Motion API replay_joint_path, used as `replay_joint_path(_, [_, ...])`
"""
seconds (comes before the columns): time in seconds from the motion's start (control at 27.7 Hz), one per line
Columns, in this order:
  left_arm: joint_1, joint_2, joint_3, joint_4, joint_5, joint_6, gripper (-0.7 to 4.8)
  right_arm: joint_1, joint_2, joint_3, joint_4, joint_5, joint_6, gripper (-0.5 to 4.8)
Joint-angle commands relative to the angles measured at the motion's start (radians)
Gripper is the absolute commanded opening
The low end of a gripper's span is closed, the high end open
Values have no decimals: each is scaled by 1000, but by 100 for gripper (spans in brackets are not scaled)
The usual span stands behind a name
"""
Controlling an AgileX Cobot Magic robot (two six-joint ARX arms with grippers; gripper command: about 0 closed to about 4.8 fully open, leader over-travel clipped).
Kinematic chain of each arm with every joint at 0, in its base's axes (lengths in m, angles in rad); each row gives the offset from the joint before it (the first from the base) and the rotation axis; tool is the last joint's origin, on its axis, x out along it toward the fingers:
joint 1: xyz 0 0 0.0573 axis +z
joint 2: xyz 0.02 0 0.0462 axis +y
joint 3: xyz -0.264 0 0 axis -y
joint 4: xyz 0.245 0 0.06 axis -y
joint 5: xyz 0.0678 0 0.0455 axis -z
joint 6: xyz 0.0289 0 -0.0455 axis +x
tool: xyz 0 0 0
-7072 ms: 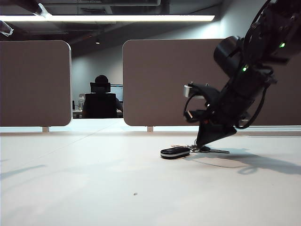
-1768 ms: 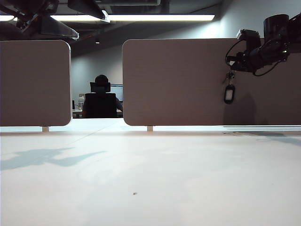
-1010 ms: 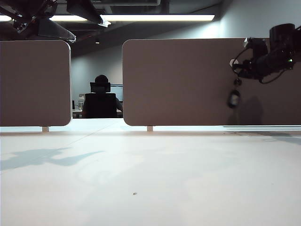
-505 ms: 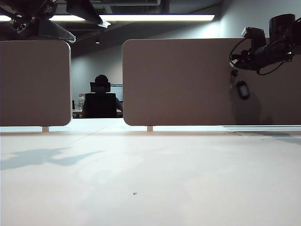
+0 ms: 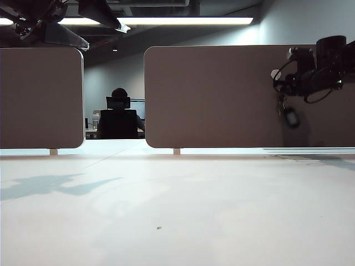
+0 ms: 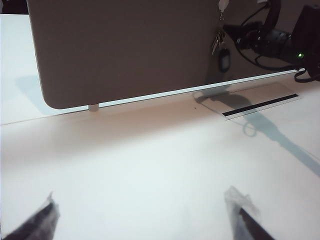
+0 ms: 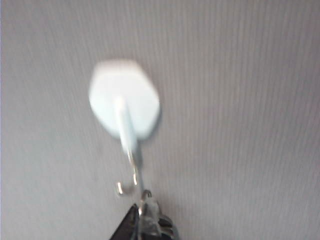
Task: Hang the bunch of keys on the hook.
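Note:
The hook (image 7: 125,100) is a pale hexagonal pad on the grey panel, with a thin metal prong (image 7: 131,175) curling up below it. My right gripper (image 7: 147,222) is shut on a wire ring of the bunch of keys (image 5: 288,113) and sits right beneath the prong's tip; whether ring and prong touch I cannot tell. In the exterior view the right gripper (image 5: 281,88) is high against the panel beside the hook (image 5: 275,73), and the black fob (image 5: 292,117) dangles under it. The left wrist view shows the keys (image 6: 218,42) and fob (image 6: 225,60) from afar. My left gripper (image 6: 142,220) is open and holds nothing.
Two upright grey panels (image 5: 211,94) (image 5: 41,97) stand along the white table's far edge with a gap between them. A person in a chair (image 5: 118,116) sits beyond that gap. A flat strip (image 6: 260,102) lies on the table below the right arm. The left arm (image 5: 83,11) hangs at the upper left.
The right gripper rose from the table to beside the hook, lifting the keys and fob with it. The left arm moved across and slightly up.

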Motion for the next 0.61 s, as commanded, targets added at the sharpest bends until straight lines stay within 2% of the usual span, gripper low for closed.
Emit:
replay_joint_path(0.04, [-2,-3,6,6,-2,1,479,0,-21,9,31,-52,3,-2])
replay_joint_path(0.32, [-2,-3,6,6,-2,1,479,6,-23,9,-17,-119,54,-2])
replay_joint_path(0.61, [-2,-3,6,6,-2,1,479,16,-23,10,32,-119,53,-2])
